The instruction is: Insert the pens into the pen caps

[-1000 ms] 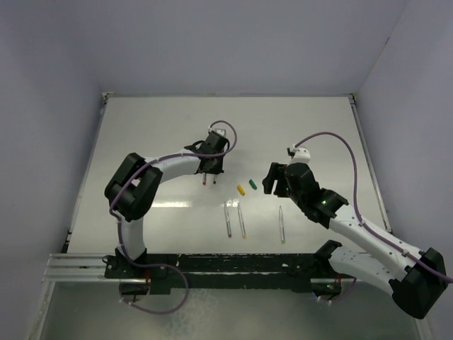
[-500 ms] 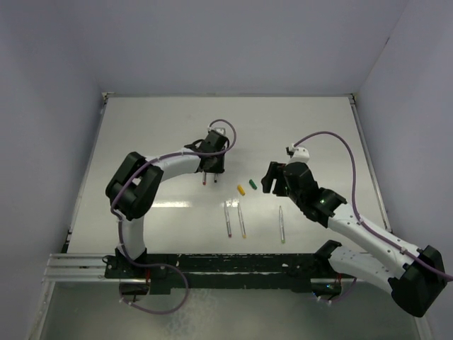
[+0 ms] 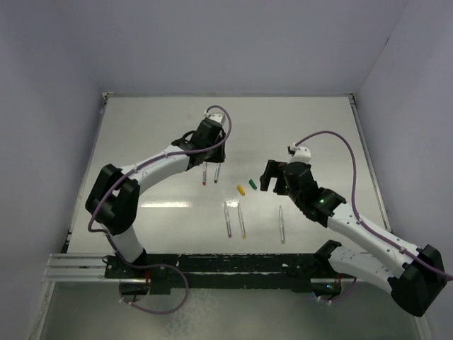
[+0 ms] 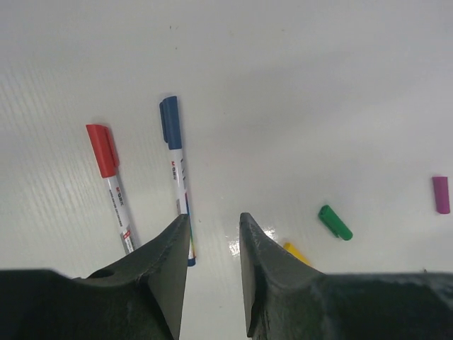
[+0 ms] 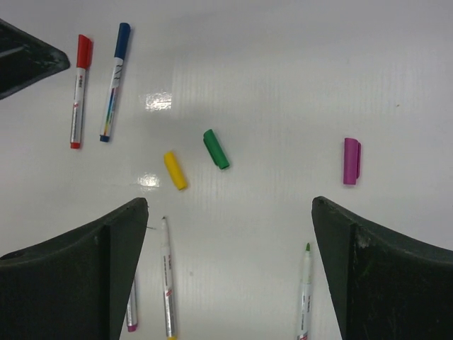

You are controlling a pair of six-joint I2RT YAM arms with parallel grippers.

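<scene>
**Pens.** Two pens are already capped. The red-capped pen (image 5: 79,92) and the blue-capped pen (image 5: 115,81) lie side by side on the tabletop (image 3: 156,127), nearly parallel and not touching. They sit left of the loose caps and farther from the arm bases.

Three uncapped pens lie nearer the bases, roughly parallel to one another:
- the purple-ended pen (image 3: 227,221);
- the yellow-ended pen (image 3: 241,221), just beside it;
- the green-tipped pen (image 3: 281,224), well apart to the right.

**Caps.** The yellow cap (image 5: 175,170) and the green cap (image 5: 216,149) lie near each other without touching. The purple cap (image 5: 351,161) lies well apart to their right and is hidden under the right arm in the top view.

**Left tool** (image 4: 212,219). It hangs over the two capped pens. Its jaws stand a narrow gap apart with nothing between them. In the wrist view one finger overlaps the pen ends, and contact cannot be determined.

**Right tool** (image 5: 230,202). Its jaws are spread wide and hold nothing. It is positioned over the area of the three loose caps.
</scene>
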